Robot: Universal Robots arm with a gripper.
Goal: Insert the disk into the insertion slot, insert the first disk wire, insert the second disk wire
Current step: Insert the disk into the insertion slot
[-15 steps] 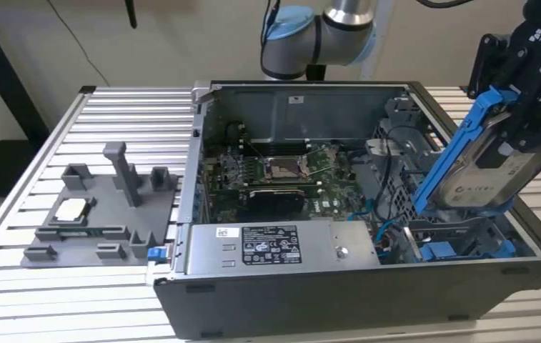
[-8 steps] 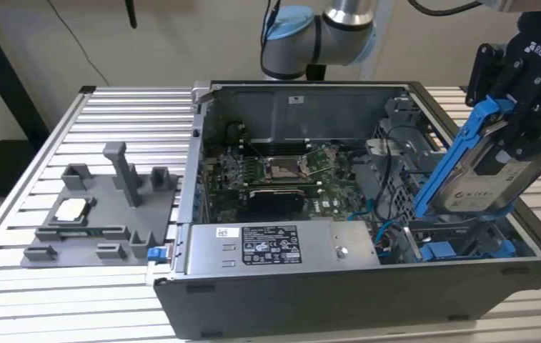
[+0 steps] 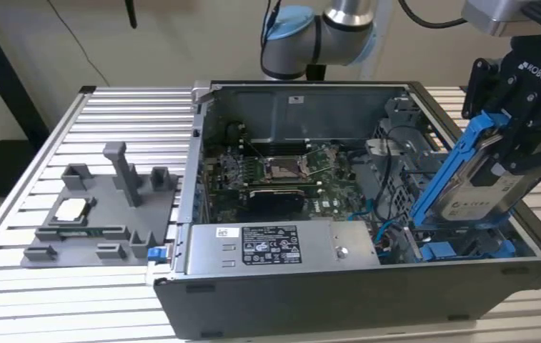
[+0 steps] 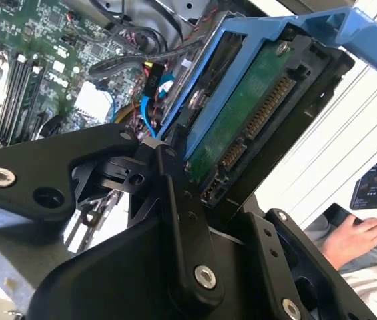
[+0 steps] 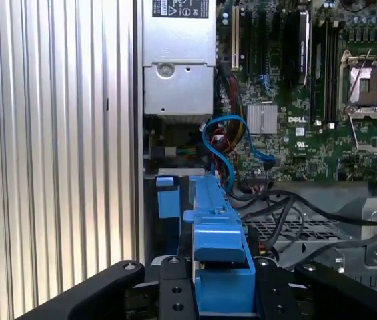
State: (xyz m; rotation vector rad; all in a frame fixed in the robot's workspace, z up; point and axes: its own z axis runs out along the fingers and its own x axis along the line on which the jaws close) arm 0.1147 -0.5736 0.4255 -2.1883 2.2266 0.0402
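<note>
- The gripper (image 3: 518, 161) is pinching the disk (image 3: 475, 189), fingers pressed against its two sides, up over the side of the open computer case (image 3: 346, 307) on the exterior view's right.
- The disk hangs in the air. Its lower end is just above the drive bay (image 3: 461, 237) and, by my read, not yet in it.
- First risk: it's tilted, not square to the bay. Push down at that lean and I'd expect the lower corner of the blue frame (image 5: 218, 257) to catch on the cage rim and jam.
- Second risk: a blue cable (image 5: 223, 143) and black cables (image 5: 288, 207) lie close beside the bay. A frame edge could snag one or trap it underneath.
- Third: another blue-fronted carrier (image 3: 439, 251) sits near the landing spot, so drifting sideways could knock it.
- Fourth: the grip is on the upper part, so a hard stop at the bottom could twist the disk in the fingers.
- Orientation: the long axis runs steeply, top leaning toward the exterior view's right, bottom aimed down into the case.
- The labelled face looks out at the exterior view. In the second wrist view the connector edge (image 4: 241, 150) looks to be facing back toward the wrist.
</note>
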